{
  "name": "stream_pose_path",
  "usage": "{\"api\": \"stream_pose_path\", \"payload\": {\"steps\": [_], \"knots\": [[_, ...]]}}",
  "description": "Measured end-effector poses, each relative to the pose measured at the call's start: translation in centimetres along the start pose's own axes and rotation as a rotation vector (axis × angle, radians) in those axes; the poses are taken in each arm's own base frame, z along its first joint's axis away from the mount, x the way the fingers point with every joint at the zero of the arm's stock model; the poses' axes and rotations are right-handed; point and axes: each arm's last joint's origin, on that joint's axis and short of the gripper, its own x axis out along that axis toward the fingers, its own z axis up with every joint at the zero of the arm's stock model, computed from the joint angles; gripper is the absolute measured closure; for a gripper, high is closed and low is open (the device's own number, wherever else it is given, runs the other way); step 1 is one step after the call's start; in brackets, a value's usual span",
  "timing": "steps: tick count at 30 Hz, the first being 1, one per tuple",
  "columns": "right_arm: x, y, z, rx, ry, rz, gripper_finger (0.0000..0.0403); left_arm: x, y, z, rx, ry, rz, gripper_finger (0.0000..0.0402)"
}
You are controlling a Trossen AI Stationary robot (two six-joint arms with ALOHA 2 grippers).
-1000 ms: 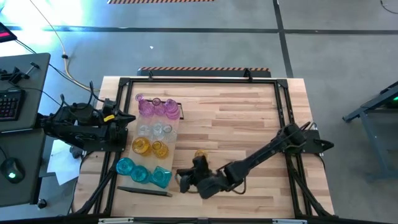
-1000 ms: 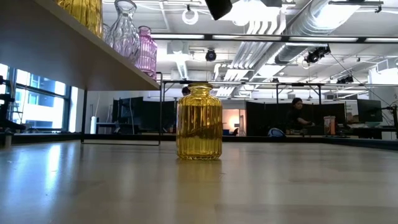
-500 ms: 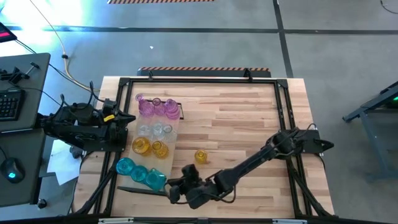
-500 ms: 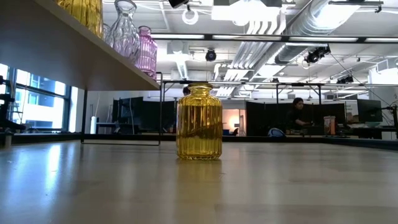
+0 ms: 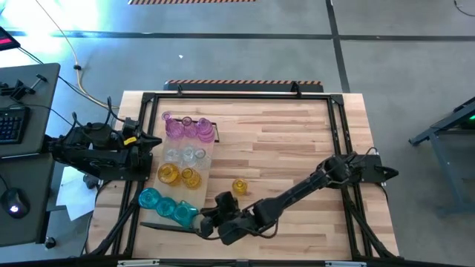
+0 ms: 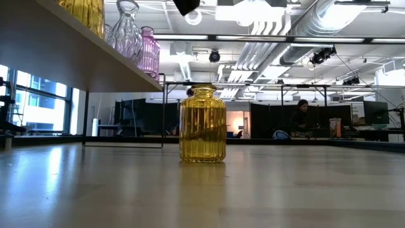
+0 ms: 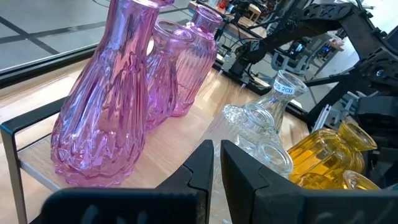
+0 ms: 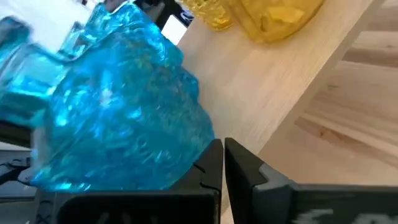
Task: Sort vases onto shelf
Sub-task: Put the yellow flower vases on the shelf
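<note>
Hovering with fingers pressed together, the right gripper (image 5: 202, 224) sits just beside the teal vases (image 5: 180, 211) at the shelf's (image 5: 204, 159) near end (nothing held). A lone amber vase (image 5: 239, 186) stands on the table beside the shelf; the left gripper (image 7: 216, 163), nearly closed, waits by the shelf's pink vases (image 7: 118, 99).

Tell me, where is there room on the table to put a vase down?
The tabletop is bare between the shelf and the right arm's side, apart from one yellow vase standing alone. It is crowded on the shelf, where pink, clear, yellow and teal vases fill it, and near the right gripper.
</note>
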Motion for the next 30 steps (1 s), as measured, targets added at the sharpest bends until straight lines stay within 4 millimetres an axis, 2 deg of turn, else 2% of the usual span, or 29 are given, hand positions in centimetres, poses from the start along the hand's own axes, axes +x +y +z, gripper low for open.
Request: {"api": "stream_pose_path", "payload": {"steps": [7, 13, 19, 23, 26, 30], "knots": [[-0.4, -2.1, 0.4, -0.07, 0.152, -0.193, 0.0403, 0.0, 0.0, 0.0, 0.0, 0.0, 0.0, 0.038], [-0.7, -2.0, 3.7, -0.257, 0.464, -0.224, 0.0403, 0.0, -0.1, 0.0, 0.001, 0.013, -0.021, 0.038], [-1.3, -1.8, 7.7, -0.45, 0.605, -0.267, 0.0403, 0.0, -0.1, 0.0, 0.001, 0.013, -0.022, 0.038], [-1.8, -2.8, 9.7, -0.534, 0.718, -0.352, 0.0399, 0.0, -0.1, 0.0, 0.002, 0.013, -0.022, 0.038], [-1.5, -3.7, 10.5, -0.558, 0.805, -0.353, 0.0379, 0.0, -0.1, 0.0, 0.002, 0.011, -0.018, 0.038], [-0.6, -5.1, 10.9, -0.577, 0.849, -0.381, 0.0324, 0.0, 0.0, 0.0, 0.002, 0.01, -0.016, 0.038]]}}
